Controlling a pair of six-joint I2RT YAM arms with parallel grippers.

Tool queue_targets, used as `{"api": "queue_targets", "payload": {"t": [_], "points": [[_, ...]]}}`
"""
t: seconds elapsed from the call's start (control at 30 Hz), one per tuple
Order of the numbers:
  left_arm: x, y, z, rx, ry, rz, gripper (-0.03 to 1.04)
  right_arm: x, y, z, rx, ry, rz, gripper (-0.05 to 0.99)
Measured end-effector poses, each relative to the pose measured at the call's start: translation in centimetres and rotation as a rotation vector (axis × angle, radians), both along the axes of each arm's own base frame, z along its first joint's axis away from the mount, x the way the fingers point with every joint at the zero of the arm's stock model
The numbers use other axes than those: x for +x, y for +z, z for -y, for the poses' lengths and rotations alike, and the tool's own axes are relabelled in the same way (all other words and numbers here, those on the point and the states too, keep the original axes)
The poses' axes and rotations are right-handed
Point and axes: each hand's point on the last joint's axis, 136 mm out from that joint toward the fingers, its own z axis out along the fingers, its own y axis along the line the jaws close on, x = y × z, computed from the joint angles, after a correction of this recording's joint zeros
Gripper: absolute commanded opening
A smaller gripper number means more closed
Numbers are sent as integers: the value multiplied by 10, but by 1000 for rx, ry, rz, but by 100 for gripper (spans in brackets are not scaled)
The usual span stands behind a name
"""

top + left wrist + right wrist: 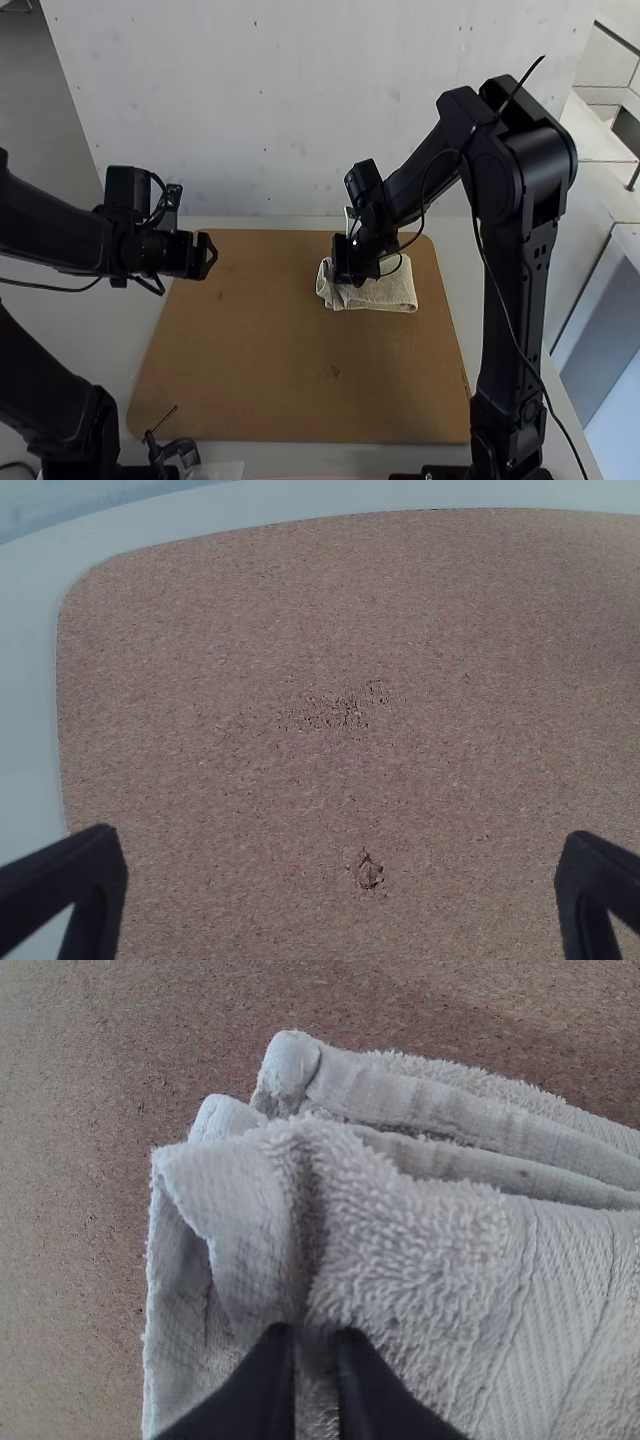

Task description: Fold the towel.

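The off-white towel (385,292) lies folded in layers on the right part of the brown board, its left end rumpled. At that left end my right gripper (345,278) points down onto the cloth. In the right wrist view, the fingertips of my right gripper (312,1338) are close together with a pinch of the towel (420,1230) between them, near several stacked folded edges. My left gripper (210,257) hangs above the board's left side, away from the towel. Seen from its wrist, my left gripper (345,865) has its fingers wide apart over bare board.
The brown board (260,350) lies on a pale table (455,250). A pale wall rises behind the table's far edge. Near the board's front left corner there is a small dark clamp-like item (175,450). Thin cables hang along both arms.
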Motion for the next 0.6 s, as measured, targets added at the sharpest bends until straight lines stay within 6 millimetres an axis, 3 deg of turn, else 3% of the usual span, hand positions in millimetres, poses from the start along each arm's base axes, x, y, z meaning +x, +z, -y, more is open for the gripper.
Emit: {"api": "queue_targets", "payload": {"t": [0.2,0.3,0.6], "points": [[0,0,0,-2,-2,1,96,-6,-2,0,3,6,-31,12],[0,0,0,-2,-2,0,96,-7,-2,-1,6,9,-33,3],[0,0,0,-5,0,0,96,0,-16,-17,5,33,-36,3]]}}
